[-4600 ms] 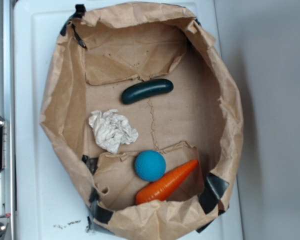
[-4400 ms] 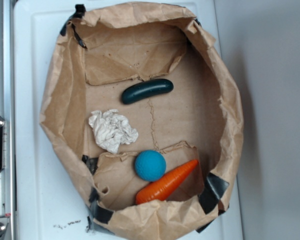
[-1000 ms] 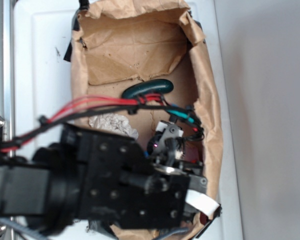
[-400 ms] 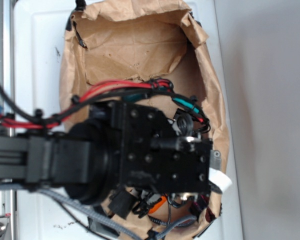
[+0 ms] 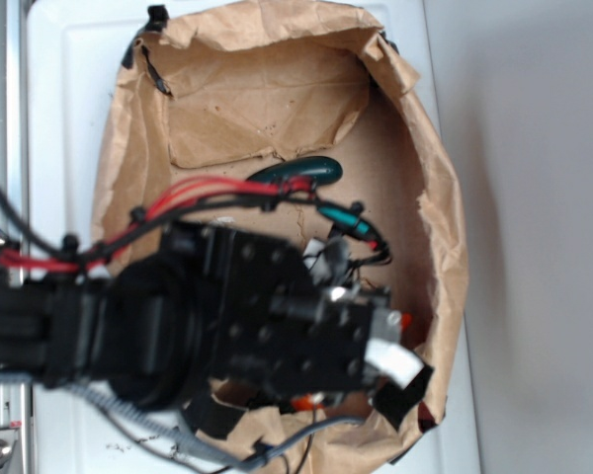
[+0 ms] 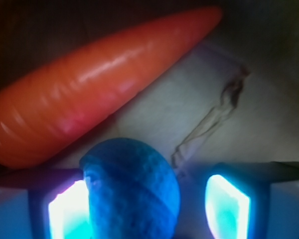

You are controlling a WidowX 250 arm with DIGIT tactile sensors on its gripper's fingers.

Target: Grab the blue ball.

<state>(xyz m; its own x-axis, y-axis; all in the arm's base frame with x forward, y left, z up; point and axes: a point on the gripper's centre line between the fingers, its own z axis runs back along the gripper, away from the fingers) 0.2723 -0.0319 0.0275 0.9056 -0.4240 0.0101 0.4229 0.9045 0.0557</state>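
Reaching down into the brown paper bag [image 5: 415,148], the black arm [image 5: 178,326] is seen from above in the exterior view, where most of the bag's lower half is covered by it. Red and black cables [image 5: 198,193] are strung along its upper side. The bag rests on a white surface [image 5: 64,118], with its crumpled walls standing open. Most of the dark green cucumber [image 5: 301,171] is visible, just beyond the cables, near the middle of the bag floor. A small patch of orange is glimpsed beneath the arm near the bag's lower edge.

In the wrist view, the blue ball [image 6: 132,191] is found low in the frame, between the two fingers [image 6: 67,211] of the gripper [image 6: 147,206]. The left finger appears to be touching the ball's side, while a clear gap is left between the ball and the right finger, so the jaws are parted and nothing is clamped. The ball's slightly rough surface is lit blue by the glow of the finger pads. The orange carrot [image 6: 94,84] lies diagonally just beyond the ball, its tip pointing to the upper right, and seems to be nearly touching the ball. A crease in the bag floor [image 6: 249,124] is seen to the right of the carrot.
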